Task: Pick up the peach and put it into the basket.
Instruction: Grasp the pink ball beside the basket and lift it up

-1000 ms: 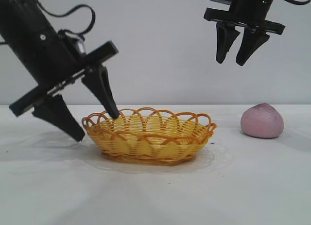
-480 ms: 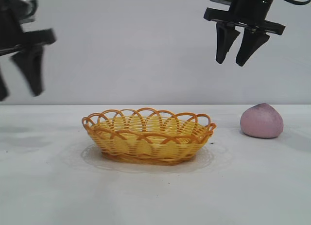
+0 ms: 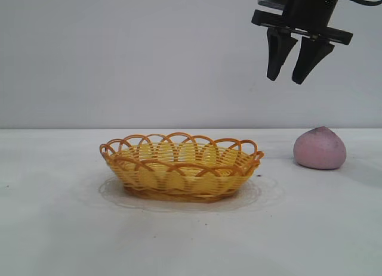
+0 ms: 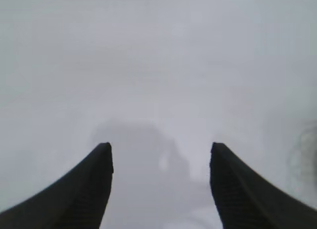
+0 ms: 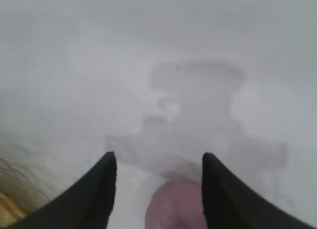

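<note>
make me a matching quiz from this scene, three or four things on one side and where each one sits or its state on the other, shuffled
Things:
1. peach
2. basket
3. right gripper
4. left gripper

Places or states:
A. empty, mid-table
B. open, seen only from its own wrist camera, bare table below
C. on the table, to the right of the basket and apart from it
D. open, holding nothing, high above the table near the peach

Pairs: 1-C, 2-A, 3-D, 4-B
</note>
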